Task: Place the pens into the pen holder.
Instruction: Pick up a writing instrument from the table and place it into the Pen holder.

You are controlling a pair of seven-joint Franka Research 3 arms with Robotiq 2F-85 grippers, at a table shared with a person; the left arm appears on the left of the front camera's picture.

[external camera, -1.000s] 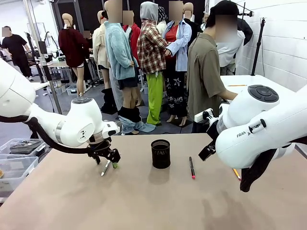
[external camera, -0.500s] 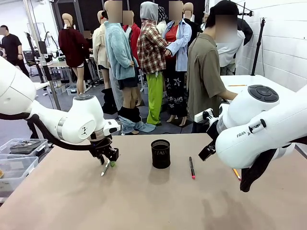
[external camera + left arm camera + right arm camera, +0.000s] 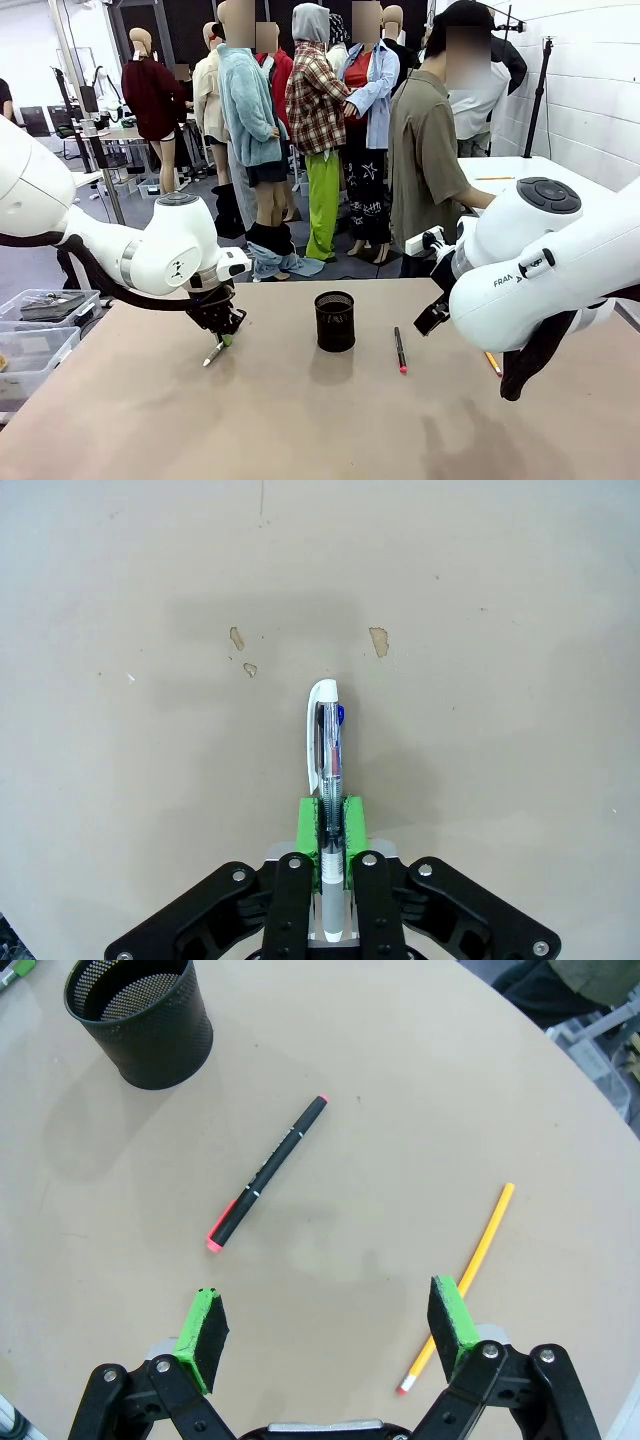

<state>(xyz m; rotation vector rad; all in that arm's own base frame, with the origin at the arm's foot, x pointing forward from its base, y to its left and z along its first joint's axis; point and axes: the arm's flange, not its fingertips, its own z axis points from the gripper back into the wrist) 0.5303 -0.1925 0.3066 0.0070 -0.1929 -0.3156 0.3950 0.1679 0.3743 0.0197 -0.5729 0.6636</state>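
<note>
Left fingers (image 3: 311, 825) closed on white-silver pen (image 3: 325, 745), pen slanting down toward surface (image 3: 150, 730), left of pen holder (image 3: 335, 320). Right fingers (image 3: 203, 1328) spread open, empty, above black pen (image 3: 268, 1172) and yellow-orange pencil (image 3: 462, 1280), both lying on surface.

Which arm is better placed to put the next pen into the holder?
Left. The left hand is already shut on the white pen, not far from the pen holder. The right hand hangs open and empty above the black pen and yellow pencil.
</note>
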